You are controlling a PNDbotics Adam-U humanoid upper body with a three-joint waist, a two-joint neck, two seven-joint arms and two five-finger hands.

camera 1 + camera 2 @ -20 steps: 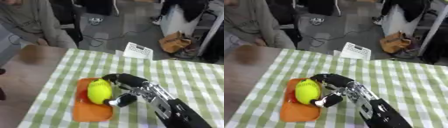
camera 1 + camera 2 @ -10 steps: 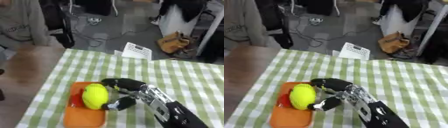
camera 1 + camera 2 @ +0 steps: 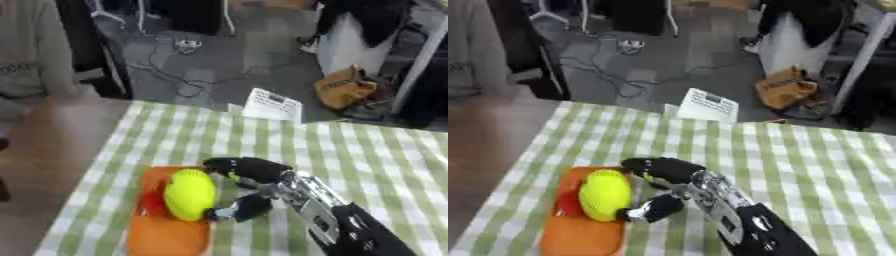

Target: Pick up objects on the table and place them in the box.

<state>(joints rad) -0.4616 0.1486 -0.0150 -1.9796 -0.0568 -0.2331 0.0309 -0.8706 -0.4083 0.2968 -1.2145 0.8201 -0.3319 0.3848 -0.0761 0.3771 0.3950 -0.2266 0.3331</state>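
Partly hidden: red thing (image 3: 154, 204) behind yellow ball (image 3: 189, 194).

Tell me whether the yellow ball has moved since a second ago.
No, not noticeably. Against the orange box, the yellow ball stays over its far end, with the fingers of the right hand open at its right side. The slight shift looks like camera motion.

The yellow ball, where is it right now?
The yellow ball is at the lower left of both views, over the orange box, with the right hand open just to its right.
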